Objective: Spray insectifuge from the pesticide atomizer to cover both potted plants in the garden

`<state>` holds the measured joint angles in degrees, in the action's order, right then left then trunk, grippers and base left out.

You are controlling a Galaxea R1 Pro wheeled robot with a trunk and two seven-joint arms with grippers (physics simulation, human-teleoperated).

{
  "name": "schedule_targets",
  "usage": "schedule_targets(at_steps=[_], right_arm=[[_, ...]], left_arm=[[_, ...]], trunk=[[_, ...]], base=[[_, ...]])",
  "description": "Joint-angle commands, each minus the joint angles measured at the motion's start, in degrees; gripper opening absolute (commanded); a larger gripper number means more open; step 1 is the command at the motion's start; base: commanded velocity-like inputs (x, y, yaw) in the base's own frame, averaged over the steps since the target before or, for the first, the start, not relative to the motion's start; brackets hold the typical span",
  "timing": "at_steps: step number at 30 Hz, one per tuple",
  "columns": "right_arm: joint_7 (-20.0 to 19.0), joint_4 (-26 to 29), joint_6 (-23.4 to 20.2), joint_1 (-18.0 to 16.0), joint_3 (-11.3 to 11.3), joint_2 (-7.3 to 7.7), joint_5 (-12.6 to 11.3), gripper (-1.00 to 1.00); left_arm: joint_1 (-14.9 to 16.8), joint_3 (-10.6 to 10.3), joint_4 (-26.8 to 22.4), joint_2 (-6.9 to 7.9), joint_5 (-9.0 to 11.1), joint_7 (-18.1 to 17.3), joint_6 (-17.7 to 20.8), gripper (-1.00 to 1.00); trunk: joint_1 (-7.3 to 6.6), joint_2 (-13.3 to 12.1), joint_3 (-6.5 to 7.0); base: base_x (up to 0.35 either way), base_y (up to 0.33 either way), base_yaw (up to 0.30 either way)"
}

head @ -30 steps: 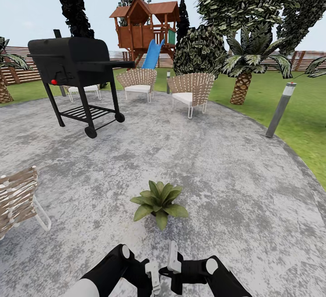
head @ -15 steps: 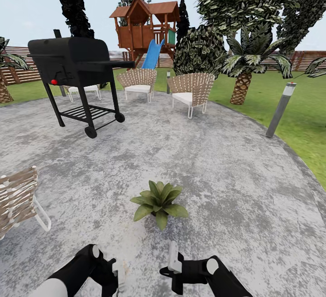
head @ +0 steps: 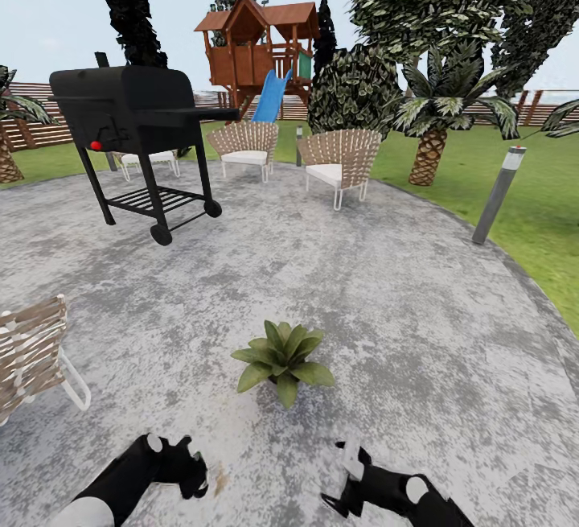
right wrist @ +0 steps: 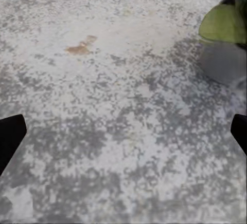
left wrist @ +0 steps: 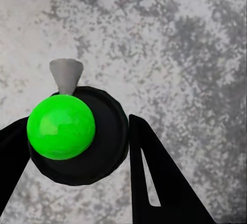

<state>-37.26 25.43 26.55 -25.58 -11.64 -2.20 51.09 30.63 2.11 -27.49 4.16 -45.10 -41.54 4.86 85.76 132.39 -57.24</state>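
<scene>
One potted plant (head: 281,358), a low rosette of broad green leaves, stands on the round grey stone patio (head: 418,310) just ahead of both arms. In the left wrist view my left gripper (left wrist: 80,124) is shut on the pesticide atomizer (left wrist: 103,147), seen end-on as a dark round body with a bright green dome and a pale grey nozzle. In the head view that left gripper (head: 189,471) is low and left of the plant. My right gripper (head: 346,475) is open and empty, its fingertips wide apart over bare stone (right wrist: 123,136), with the plant's leaf and grey pot (right wrist: 226,62) close by.
A black barbecue grill (head: 133,109) stands at the back left, with wicker chairs (head: 342,157) (head: 245,141) behind it and another chair (head: 32,350) near my left. A grey bollard lamp (head: 498,189), a palm (head: 434,125) and lawn edge the patio on the right.
My left gripper has swung left, away from the right one. The right gripper has dropped and shifted right, tilting from upright. The plant and camera have not moved.
</scene>
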Motion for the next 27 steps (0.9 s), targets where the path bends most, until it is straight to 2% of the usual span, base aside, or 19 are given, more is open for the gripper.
schedule_targets(at_steps=[1,3,4,5,6,7,8,10,12,14,15,18,20,23,27], right_arm=[[2.31,-2.01,0.28,-0.02,-2.03,0.60,0.34,1.00],[10.44,-7.38,0.36,0.00,-6.47,2.89,0.33,1.00],[13.24,-8.91,0.38,0.00,-8.02,3.34,0.33,1.00],[17.60,-10.73,0.44,0.03,-10.41,3.77,0.32,1.00],[20.69,-11.51,0.48,0.07,-12.14,3.90,0.31,1.00],[27.75,-12.40,0.68,0.28,-15.86,4.04,0.28,1.00],[32.51,-12.75,0.77,0.62,-18.20,4.09,0.30,1.00],[38.52,-13.03,0.89,2.08,-20.61,4.12,0.26,1.00],[39.99,-13.07,1.52,2.99,-21.25,4.13,0.24,1.00],[40.90,-13.06,3.42,4.03,-23.11,4.13,0.19,1.00],[41.59,-13.08,4.51,4.47,-25.97,4.13,0.21,1.00],[42.50,-13.01,5.48,5.25,-37.05,4.17,0.27,1.00],[42.56,-12.97,5.59,5.47,-41.43,4.13,0.36,1.00],[42.35,-13.02,5.61,5.53,-42.76,4.04,0.55,1.00],[42.37,-13.06,5.61,5.60,-43.04,4.10,0.55,1.00]], left_arm=[[0.05,1.70,-0.20,-0.39,-0.06,-0.13,0.86,-1.00],[0.15,5.99,-0.44,-1.13,-0.04,0.60,3.92,-1.00],[0.18,7.13,-0.48,-1.32,-0.02,1.03,5.05,-1.00],[0.20,8.51,-0.51,-1.51,0.06,1.75,6.17,-1.00],[0.20,9.22,-0.48,-1.59,0.11,2.27,6.60,-1.00],[0.21,10.47,-0.25,-1.96,0.16,3.48,7.06,-1.00],[0.21,11.42,-0.08,-2.27,0.17,4.43,7.25,-1.00],[0.22,13.09,0.06,-3.20,0.19,5.42,7.47,-1.00],[0.23,13.82,0.05,-3.71,0.19,5.68,7.61,-1.00],[0.38,14.22,-0.10,-4.16,0.19,5.77,8.55,-1.00],[0.46,14.28,-0.38,-4.47,0.19,5.75,10.38,-1.00],[1.32,14.05,-0.72,-5.41,0.06,5.46,17.85,-1.00],[3.05,13.99,-0.62,-5.50,0.13,5.20,21.45,-1.00],[5.41,13.74,-0.55,-5.34,-0.01,4.33,26.89,-1.00],[8.46,13.42,-0.70,-4.72,-0.69,-1.88,29.43,-1.00]], trunk=[[-0.01,0.02,-0.05],[-0.01,0.02,-0.05],[-0.01,0.02,-0.05],[-0.01,0.02,-0.05],[-0.01,0.02,-0.05],[-0.01,0.02,-0.05],[-0.01,0.02,-0.05],[-0.01,0.02,-0.05],[-0.01,0.02,-0.05],[-0.01,0.02,-0.05],[-0.01,0.02,-0.05],[-0.01,0.02,-0.05],[-0.01,0.02,-0.05],[-0.01,0.02,-0.05],[-0.01,0.02,-0.05]], base=[[0.000,0.000,0.000],[0.000,0.000,0.000],[0.000,0.000,0.000],[0.000,0.000,0.000],[0.000,0.000,0.000],[0.000,0.000,0.000],[0.000,0.000,0.000],[0.000,0.000,0.000],[0.000,0.000,0.000],[0.000,0.000,0.000],[0.000,0.000,0.000],[0.000,0.000,0.000],[0.000,0.000,0.000],[0.000,0.000,0.000],[0.000,0.000,0.000]])
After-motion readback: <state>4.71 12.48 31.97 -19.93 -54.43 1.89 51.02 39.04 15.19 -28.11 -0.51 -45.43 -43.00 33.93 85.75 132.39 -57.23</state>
